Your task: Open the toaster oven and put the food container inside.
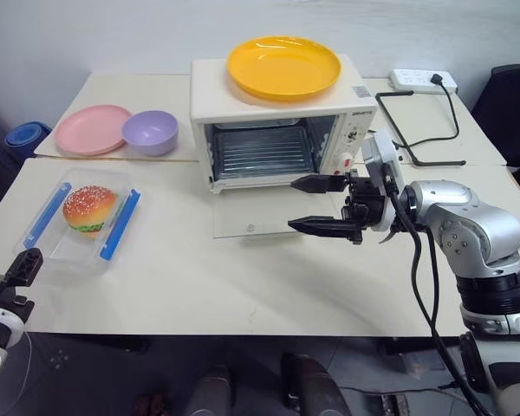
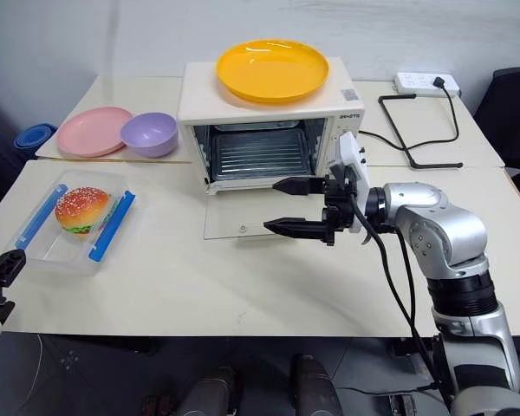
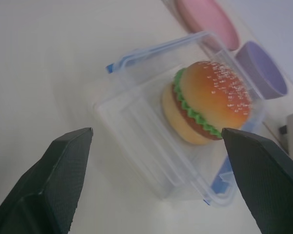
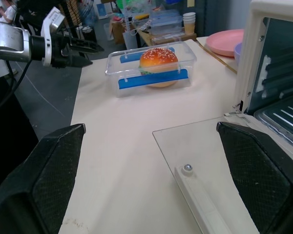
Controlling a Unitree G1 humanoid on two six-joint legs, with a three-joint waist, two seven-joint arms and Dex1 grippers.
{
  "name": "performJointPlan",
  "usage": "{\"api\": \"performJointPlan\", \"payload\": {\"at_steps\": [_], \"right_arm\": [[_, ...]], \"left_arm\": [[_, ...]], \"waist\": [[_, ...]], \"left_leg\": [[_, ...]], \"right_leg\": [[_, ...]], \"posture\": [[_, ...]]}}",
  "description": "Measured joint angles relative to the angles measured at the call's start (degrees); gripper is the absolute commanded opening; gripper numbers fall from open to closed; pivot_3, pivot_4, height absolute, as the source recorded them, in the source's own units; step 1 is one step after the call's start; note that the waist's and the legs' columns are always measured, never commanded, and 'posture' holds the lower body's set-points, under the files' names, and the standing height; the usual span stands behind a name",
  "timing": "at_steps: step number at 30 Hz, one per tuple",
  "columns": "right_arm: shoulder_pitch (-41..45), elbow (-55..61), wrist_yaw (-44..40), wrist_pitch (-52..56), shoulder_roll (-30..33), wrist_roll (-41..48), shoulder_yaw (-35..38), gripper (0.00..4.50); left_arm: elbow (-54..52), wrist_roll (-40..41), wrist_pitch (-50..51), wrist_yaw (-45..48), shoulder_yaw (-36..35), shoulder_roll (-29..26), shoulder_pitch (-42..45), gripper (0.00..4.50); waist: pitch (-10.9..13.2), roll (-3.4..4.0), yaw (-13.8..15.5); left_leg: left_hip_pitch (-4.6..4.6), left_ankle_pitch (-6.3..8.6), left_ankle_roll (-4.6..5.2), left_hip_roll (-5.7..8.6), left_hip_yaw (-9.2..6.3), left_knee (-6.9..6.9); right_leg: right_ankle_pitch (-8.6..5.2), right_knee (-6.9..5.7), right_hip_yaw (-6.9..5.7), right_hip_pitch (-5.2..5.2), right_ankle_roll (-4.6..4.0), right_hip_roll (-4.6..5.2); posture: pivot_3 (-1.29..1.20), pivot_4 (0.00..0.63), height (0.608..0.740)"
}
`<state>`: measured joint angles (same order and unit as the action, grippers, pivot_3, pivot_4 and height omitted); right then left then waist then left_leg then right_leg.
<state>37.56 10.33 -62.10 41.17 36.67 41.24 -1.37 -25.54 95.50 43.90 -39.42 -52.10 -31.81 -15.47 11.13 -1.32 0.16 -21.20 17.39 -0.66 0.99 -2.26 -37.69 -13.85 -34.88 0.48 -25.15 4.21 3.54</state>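
I see the toaster oven [image 1: 277, 121] with its glass door [image 1: 260, 217] dropped flat on the table [image 1: 243, 286] — my right gripper [image 1: 316, 204] hovers over it, fingers spread and empty. The food container [image 1: 82, 221] sits on the table's left side, burger [image 1: 89, 209] inside, and my left gripper [image 3: 156, 161] hangs just short of it — released, holding nothing.

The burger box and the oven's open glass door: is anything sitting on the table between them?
No. Between the food container and the toaster oven, whose door lies flat, only bare table shows in the right eye view.
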Motion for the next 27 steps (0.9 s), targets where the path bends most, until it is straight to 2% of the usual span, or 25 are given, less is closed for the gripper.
{"api": "performJointPlan", "payload": {"at_steps": [9, 13, 22, 24, 27], "right_arm": [[-6.0, 8.1, 5.3, 2.9, 1.0, 3.3, 4.5, 4.50], [-7.9, 10.6, 7.2, 4.0, 1.5, 4.6, 6.4, 4.50], [-9.0, 12.1, 9.4, 5.0, 2.3, 6.4, 7.0, 4.50], [-9.1, 12.1, 9.4, 5.3, 2.9, 7.2, 7.1, 4.50], [-9.1, 12.1, 9.2, 6.6, 4.0, 8.9, 8.7, 4.50]], "left_arm": [[13.4, 4.5, -1.1, -8.9, 9.6, -7.8, 12.7, 4.48], [17.6, 6.6, -2.6, -14.3, 11.2, -7.5, 15.4, 3.60], [20.2, 7.4, -4.0, -18.8, 11.9, -8.4, 18.6, 0.79], [21.2, 7.6, -3.6, -19.9, 12.1, -9.2, 18.7, 0.37], [22.1, 8.0, -3.3, -20.5, 11.9, -9.7, 18.2, 0.08]], "waist": [[0.0, 0.00, 0.0], [0.0, -0.01, -0.4], [0.0, -0.03, -0.1], [0.0, -0.03, -0.2], [0.0, -0.05, -0.1]], "left_leg": [[0.02, -0.01, -0.04, 0.02, -0.02, 0.06], [0.00, 0.00, -0.09, -0.03, 0.04, 0.12], [0.01, -0.06, -0.18, -0.01, -0.02, 0.17], [0.02, -0.06, -0.18, -0.01, 0.01, 0.25], [-0.01, -0.06, -0.18, -0.03, 0.00, 0.31]], "right_leg": [[0.00, 0.02, -0.02, 0.00, 0.00, 0.02], [0.01, 0.02, 0.03, -0.08, 0.01, -0.01], [0.00, 0.01, -0.03, -0.07, -0.02, 0.00], [0.00, 0.03, 0.00, -0.09, -0.02, 0.00], [0.00, 0.05, -0.01, -0.15, -0.03, -0.01]], "posture": [[0.00, 0.150, 0.740], [0.00, 0.150, 0.740], [0.00, 0.150, 0.740], [0.00, 0.150, 0.740], [0.00, 0.150, 0.740]]}}
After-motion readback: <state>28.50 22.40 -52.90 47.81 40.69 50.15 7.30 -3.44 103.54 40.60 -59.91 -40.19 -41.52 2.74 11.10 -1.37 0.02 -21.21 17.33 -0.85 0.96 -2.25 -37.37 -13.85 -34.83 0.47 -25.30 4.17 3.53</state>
